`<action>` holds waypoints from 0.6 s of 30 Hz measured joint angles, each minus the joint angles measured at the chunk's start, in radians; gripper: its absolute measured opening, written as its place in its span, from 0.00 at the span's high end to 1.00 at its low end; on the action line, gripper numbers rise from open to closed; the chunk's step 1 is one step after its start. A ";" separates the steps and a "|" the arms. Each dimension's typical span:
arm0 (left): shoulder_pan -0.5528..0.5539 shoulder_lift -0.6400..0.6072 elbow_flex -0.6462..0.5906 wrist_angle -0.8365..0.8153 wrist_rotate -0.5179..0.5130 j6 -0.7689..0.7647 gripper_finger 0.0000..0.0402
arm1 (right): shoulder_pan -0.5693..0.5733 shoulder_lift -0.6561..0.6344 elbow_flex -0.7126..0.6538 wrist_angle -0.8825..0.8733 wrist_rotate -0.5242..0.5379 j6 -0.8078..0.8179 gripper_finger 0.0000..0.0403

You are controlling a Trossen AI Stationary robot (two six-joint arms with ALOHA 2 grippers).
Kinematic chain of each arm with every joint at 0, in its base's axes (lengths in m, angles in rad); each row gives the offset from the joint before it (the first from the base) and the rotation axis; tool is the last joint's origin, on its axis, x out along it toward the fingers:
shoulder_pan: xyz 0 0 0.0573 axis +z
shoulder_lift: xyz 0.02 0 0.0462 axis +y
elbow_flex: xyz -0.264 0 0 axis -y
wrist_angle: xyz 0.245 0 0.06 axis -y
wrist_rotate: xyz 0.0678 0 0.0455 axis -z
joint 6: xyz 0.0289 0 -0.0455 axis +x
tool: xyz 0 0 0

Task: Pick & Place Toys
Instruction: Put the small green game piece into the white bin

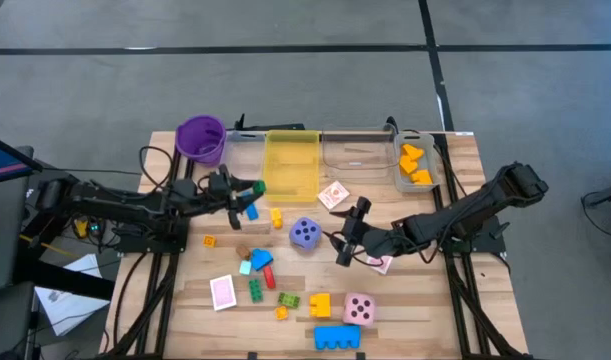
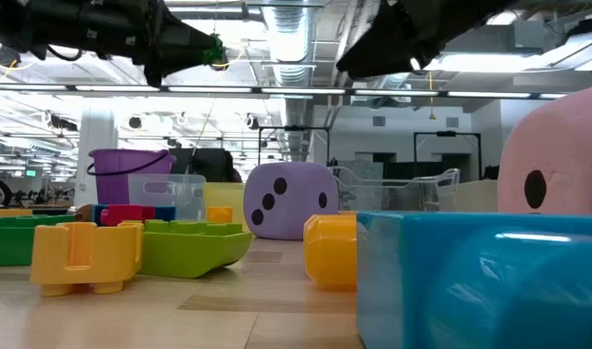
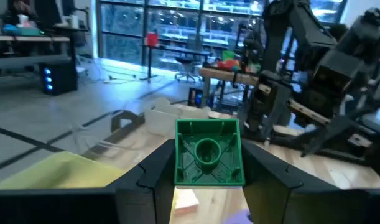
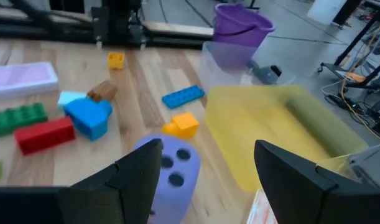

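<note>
The table carries two foam dice, a purple die (image 1: 305, 234) and a pink die (image 1: 359, 309). Three pink-backed playing cards show: one (image 1: 223, 292) at the near left, one (image 1: 334, 195) by the bins, and one (image 1: 381, 264) partly hidden under the right arm. One purple cup (image 1: 200, 138) stands at the far edge beside one yellow bin (image 1: 290, 165) and clear bins (image 1: 357, 150). A single green brick (image 3: 208, 153) sits between the left gripper's fingers.
</note>
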 joint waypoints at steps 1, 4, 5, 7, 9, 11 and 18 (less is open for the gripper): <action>0.006 -0.003 0.000 -0.002 0.000 0.000 0.65 | -0.007 0.000 0.010 0.001 0.000 -0.001 0.38; 0.017 0.002 0.000 -0.001 0.000 0.000 0.65 | -0.029 -0.001 0.046 0.005 0.002 -0.047 0.38; 0.020 0.007 0.000 0.006 0.000 0.000 0.65 | -0.037 -0.001 0.059 0.005 0.002 -0.068 0.38; 0.022 0.020 0.000 0.010 0.001 0.000 0.64 | -0.054 -0.001 0.087 0.004 0.002 -0.099 0.38; 0.022 0.034 0.000 0.038 0.001 0.000 0.64 | -0.069 -0.001 0.110 0.006 0.002 -0.116 0.38; 0.022 0.048 0.000 0.064 0.001 0.000 0.64 | -0.081 -0.001 0.124 0.006 0.002 -0.127 0.38; 0.022 0.117 0.000 0.207 0.001 0.025 0.64 | -0.093 -0.001 0.127 0.001 0.108 -0.128 0.38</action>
